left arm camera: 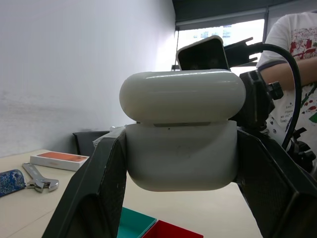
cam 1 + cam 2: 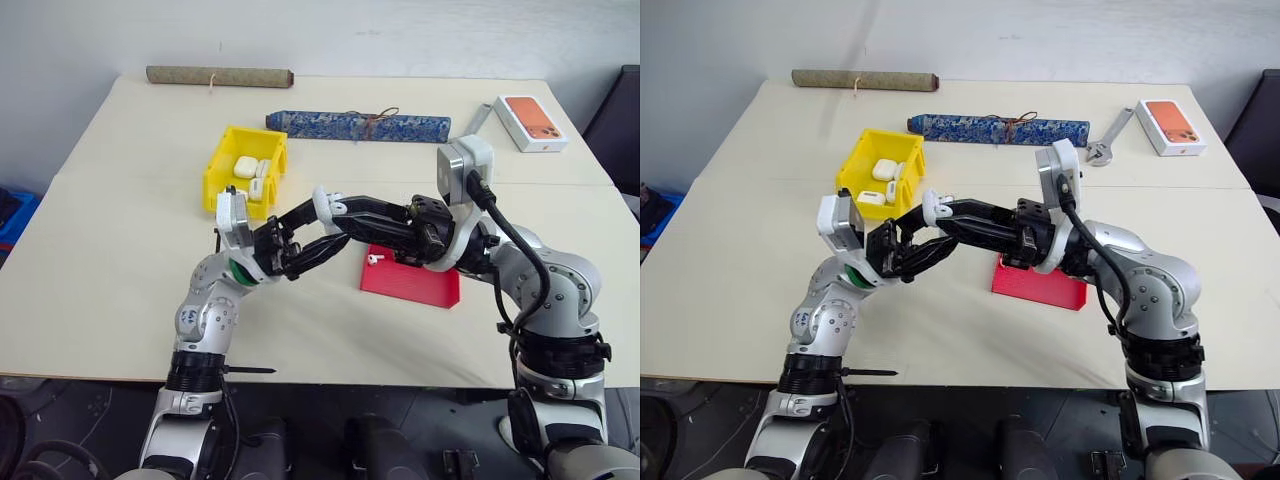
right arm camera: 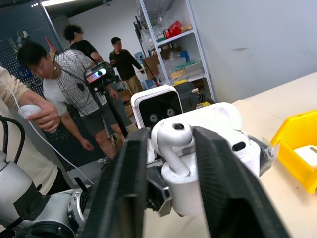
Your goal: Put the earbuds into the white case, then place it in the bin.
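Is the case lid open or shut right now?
Open. In the right wrist view the case lid is tipped back and an earbud between the right gripper fingers sits stem-down in its socket. The left gripper holds the case.

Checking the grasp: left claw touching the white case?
Touching. Left wrist view shows the left claw with both fingers pressed against the white case sides.

No legible text, label, brand or number on anything.

White case (image 1: 183, 148), lid ajar, held aloft; an earbud (image 3: 173, 144) perhaps half-seated in it; yellow bin (image 2: 245, 170) beyond.
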{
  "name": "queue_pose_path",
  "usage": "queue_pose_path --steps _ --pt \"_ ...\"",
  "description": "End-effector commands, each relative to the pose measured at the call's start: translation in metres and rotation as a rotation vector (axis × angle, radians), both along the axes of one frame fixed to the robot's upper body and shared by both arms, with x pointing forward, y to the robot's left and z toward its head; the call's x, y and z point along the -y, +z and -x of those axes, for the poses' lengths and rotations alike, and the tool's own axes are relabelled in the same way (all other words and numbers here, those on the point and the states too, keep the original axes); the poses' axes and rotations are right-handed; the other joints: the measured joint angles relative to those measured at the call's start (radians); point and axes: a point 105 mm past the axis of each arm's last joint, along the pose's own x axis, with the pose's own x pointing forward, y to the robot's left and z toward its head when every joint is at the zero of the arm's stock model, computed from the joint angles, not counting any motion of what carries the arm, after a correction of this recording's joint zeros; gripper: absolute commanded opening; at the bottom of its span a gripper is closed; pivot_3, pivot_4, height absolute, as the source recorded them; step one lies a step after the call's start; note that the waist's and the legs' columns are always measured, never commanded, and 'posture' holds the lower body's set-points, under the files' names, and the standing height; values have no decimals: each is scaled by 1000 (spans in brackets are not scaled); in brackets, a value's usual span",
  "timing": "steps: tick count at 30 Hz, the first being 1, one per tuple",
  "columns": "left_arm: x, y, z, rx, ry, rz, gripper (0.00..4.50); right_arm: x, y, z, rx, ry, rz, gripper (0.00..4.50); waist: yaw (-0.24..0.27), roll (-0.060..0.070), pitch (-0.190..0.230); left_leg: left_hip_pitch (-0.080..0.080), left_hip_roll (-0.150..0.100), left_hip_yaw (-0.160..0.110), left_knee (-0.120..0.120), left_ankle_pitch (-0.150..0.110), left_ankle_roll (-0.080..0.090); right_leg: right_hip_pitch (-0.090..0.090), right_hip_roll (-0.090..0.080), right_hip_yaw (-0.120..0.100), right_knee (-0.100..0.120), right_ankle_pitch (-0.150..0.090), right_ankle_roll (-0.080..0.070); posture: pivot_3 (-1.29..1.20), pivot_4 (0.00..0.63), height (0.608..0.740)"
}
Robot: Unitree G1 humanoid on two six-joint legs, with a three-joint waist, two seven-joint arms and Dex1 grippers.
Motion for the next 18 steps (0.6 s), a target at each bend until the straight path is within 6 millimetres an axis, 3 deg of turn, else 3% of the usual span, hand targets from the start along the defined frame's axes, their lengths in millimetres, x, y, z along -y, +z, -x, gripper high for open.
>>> queue_pose_path --steps 1,6,7,14,15,18 --pt "5 25 13 121 -32 49 2806 -6 -14 3 -23 24 61 2713 0 0 0 0 0 0 0 0 0 0 0 0 0 0 0 0 150 740" --pt "-7 19 12 104 -4 30 2806 28 0 15 14 23 76 4351 8 -1 0 0 0 0 0 0 0 1 0 0 0 0 0 0 150 740" --pt "-12 16 10 98 9 17 2806 38 2 20 -5 27 85 4471 11 -1 1 0 0 0 0 0 1 1 0 -1 0 0 0 0 150 740" --pt "-32 6 5 99 58 -54 2806 81 -5 42 -147 -13 152 4471 24 -1 1 2 0 -1 -2 -1 2 6 0 -3 -10 0 0 0 150 740" --pt "-32 5 5 102 60 -66 2806 83 -5 40 -144 -34 147 4471 24 -1 1 2 0 -1 -2 -2 3 6 0 -3 -10 0 0 0 150 740" --pt "-31 -2 0 133 73 -161 2806 90 1 15 -17 -223 161 3870 22 -1 1 3 0 -1 -1 -2 3 7 0 -2 -10 0 0 0 150 740"
